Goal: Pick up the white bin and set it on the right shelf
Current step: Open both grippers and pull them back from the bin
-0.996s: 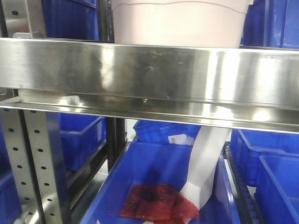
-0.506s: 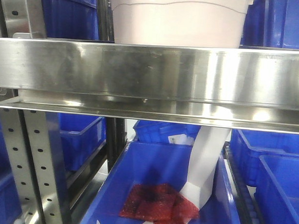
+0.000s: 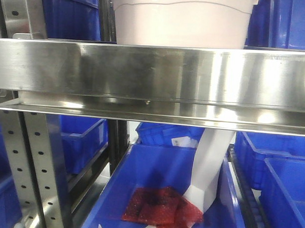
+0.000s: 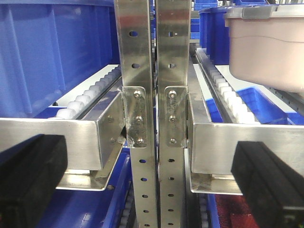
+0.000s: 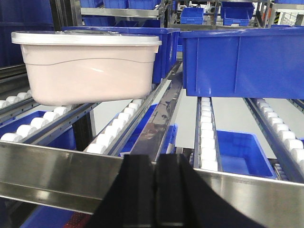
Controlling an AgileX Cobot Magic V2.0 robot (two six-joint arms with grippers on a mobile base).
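Observation:
The white bin [image 3: 181, 20] sits on the right shelf [image 3: 154, 74], behind its wide brushed front rail. In the right wrist view the white bin [image 5: 90, 66] rests on the white rollers at the left, beyond the shelf's rail [image 5: 57, 171]. My right gripper [image 5: 156, 164] is shut on nothing, just in front of that rail and to the right of the bin. My left gripper [image 4: 149, 185] is open, its black fingers [image 4: 28, 180] wide apart either side of the perforated uprights. The white bin [image 4: 270, 52] shows at the upper right there, apart from the gripper.
Blue crates [image 5: 242, 59] stand on the rollers to the bin's right and behind it. A lower blue crate [image 3: 160, 174] holds red material [image 3: 159, 207] and a white paper strip [image 3: 208, 166]. Perforated steel uprights [image 4: 152, 95] stand directly before the left gripper.

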